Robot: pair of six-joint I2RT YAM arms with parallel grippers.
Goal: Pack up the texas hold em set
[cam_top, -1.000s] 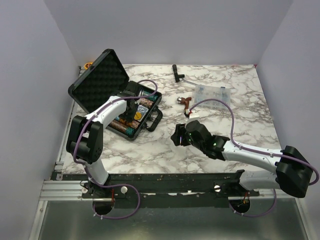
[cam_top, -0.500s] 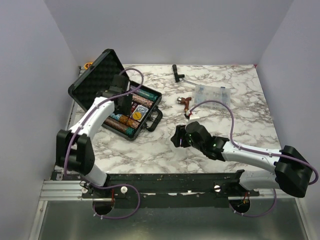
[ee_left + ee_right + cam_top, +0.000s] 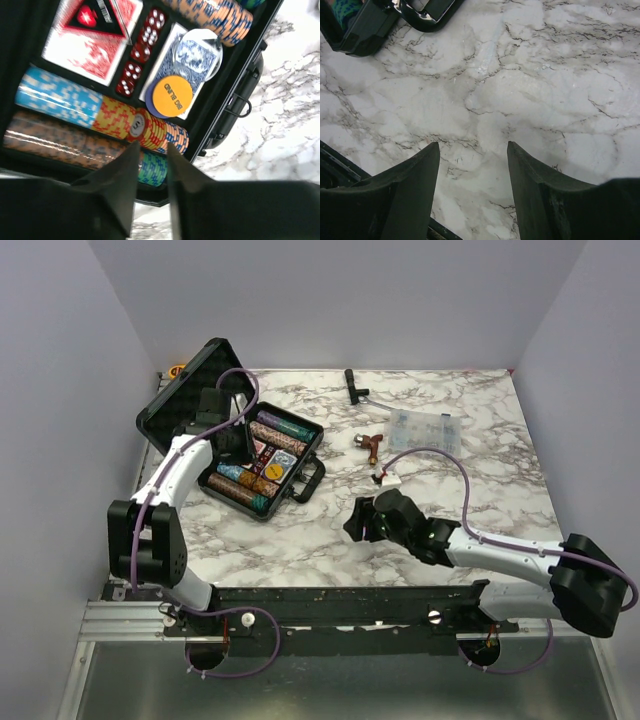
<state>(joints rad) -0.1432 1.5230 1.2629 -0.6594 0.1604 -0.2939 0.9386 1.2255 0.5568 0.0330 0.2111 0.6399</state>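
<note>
Since a second ago the left arm has drawn back toward the lid.

From above, the black briefcase [image 3: 188, 398] lies open at the table's left rear, its egg-crate lid raised and the left gripper [image 3: 242, 446] over its tray.

The left wrist view adds ridged chip rows [image 3: 60, 97], red dice [image 3: 142, 60], the blue card deck [image 3: 189, 56] and a smooth orange disc [image 3: 172, 93]. The fingers there stand slightly apart and empty.

In the right wrist view the right gripper [image 3: 472, 146] is spread wide over the veined marble table [image 3: 530, 75], holding nothing, with the glossy handle [image 3: 427, 14] at the upper edge.

right gripper [image 3: 473, 145], dark fingers spread with nothing between them, above bare marble table [image 3: 560, 75]. top left: corner of black briefcase [image 3: 362, 35] and its glossy handle [image 3: 427, 12]; teal chips [image 3: 345, 7] at frame edge.
</note>
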